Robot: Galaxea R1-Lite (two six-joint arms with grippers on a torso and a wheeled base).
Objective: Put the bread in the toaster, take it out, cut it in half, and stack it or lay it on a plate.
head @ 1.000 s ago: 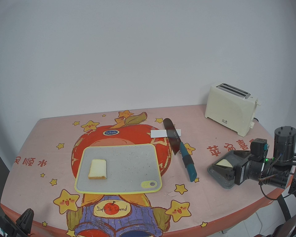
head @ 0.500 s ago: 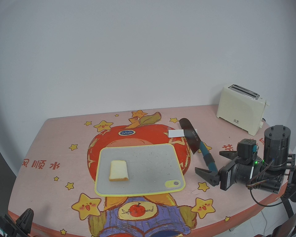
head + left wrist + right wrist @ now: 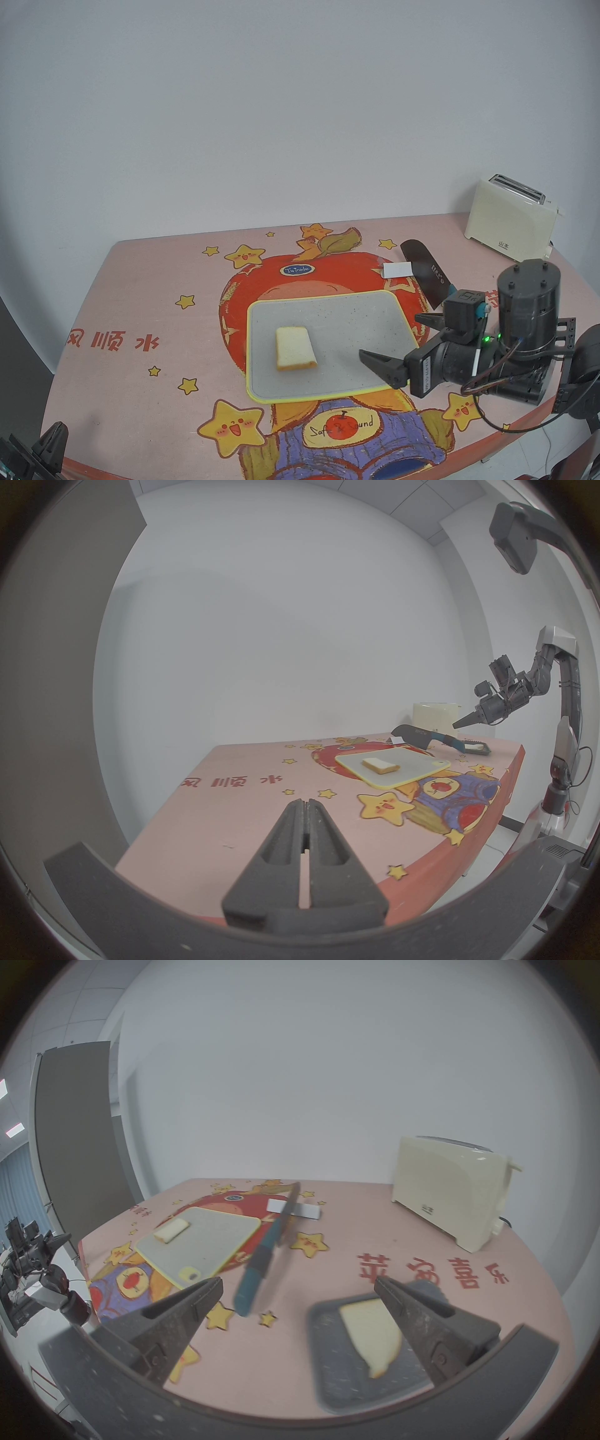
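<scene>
Currently: right pincer (image 3: 389,334) is spread wide and holds nothing. It hangs above the table (image 3: 156,300) on the right side of the cutting board (image 3: 350,319). In the head view its fingers overlap the board's near right corner.

Left pincer (image 3: 306,805) has its fingers pressed together, nothing between them. It sits low, off the table's near left corner, well apart from everything.

Bread:
- One bread slice (image 3: 295,347) lies flat on the cutting board, left of the board's centre, untouched.
- A second slice (image 3: 372,1335) lies flat in a dark tray (image 3: 331,1360) on the table. The right wrist view shows it below the right pincer, by one of its fingers (image 3: 425,1319).

Toaster (image 3: 514,217) stands upright at the far right of the table, slots up, well apart from the board. Can't tell from here what's in the slots.

Knife (image 3: 265,1254) lies on the table between board and tray. Its teal handle points toward the near edge and its dark blade toward the far side. The blade crosses a white card (image 3: 398,269) lying just beyond the board's far right corner. Neither pincer touches the knife.
</scene>
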